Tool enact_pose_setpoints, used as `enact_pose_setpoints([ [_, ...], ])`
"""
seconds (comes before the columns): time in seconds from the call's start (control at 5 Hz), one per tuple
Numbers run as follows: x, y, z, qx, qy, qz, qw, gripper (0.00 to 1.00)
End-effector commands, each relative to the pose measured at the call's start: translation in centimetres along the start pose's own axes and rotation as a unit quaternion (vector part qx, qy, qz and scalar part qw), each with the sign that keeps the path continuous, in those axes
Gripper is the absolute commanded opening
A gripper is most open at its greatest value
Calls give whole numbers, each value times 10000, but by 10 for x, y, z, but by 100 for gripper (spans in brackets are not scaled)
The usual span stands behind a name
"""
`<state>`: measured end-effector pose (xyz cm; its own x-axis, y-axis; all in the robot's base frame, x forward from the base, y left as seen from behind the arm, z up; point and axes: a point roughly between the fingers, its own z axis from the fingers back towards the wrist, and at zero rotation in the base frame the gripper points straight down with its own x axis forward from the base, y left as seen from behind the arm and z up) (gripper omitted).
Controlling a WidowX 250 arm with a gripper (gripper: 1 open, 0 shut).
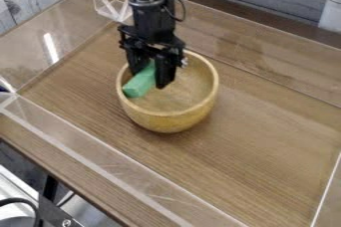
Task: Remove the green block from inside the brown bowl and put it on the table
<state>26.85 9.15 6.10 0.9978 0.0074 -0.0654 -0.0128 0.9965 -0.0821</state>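
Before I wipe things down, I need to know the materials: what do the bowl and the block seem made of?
Bowl: probably smooth wood, going by its tan colour and soft sheen. Block: painted wood or plastic; its even green leaves that open.

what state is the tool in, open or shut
Shut: the tool is closed on the green block, which pokes out beside it at the bowl's left side.
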Motion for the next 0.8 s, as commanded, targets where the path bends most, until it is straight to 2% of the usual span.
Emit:
enact_pose_setpoints([
  [0.0,8,-12,15,122,-287,-220,9993,0],
  [0.6,9,-10,7,157,-283,-269,9991,0],
])
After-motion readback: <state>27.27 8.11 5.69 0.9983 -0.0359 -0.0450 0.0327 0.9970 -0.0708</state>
